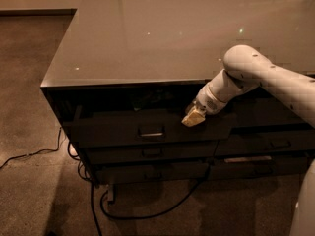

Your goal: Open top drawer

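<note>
The top drawer is the wide dark one just under the glossy counter top on the left side of the cabinet. Its small metal pull handle sits at the centre of the front. The drawer front stands out a little from the cabinet, with a dark gap above it; its inside is in shadow. My gripper, with a cream-coloured tip on the white arm, rests at the top edge of the drawer front, to the right of and above the handle.
Shallower dark drawers lie below, and more drawers to the right under my arm. The grey counter top overhangs them. Black cables trail on the floor in front and to the left.
</note>
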Robot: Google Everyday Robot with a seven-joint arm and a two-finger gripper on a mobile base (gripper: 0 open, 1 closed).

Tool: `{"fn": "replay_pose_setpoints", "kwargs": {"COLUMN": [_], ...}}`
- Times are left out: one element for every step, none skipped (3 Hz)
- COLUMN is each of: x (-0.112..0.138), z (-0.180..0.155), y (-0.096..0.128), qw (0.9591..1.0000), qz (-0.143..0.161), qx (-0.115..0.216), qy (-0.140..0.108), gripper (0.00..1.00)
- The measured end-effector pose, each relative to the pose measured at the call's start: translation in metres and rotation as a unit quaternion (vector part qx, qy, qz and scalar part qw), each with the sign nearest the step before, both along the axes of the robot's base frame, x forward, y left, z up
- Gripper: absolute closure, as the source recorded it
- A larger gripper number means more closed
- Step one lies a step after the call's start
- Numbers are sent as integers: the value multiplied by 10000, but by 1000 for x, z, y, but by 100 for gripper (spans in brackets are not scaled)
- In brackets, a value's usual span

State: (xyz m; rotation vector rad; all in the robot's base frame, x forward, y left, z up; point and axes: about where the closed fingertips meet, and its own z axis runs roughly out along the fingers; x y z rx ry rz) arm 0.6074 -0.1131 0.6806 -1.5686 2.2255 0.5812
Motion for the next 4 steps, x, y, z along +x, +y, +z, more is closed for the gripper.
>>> {"fn": "replay_pose_setpoints", "kwargs": {"x": [0,0,0,0], "z": [2,2,2,2], "y": [0,0,0,0], "qw": [10000,10000,10000,10000], "qz": [0,0,0,0], "qx": [0,0,0,0], "qy": [0,0,1,1], "gripper": [88,88,65,42]}}
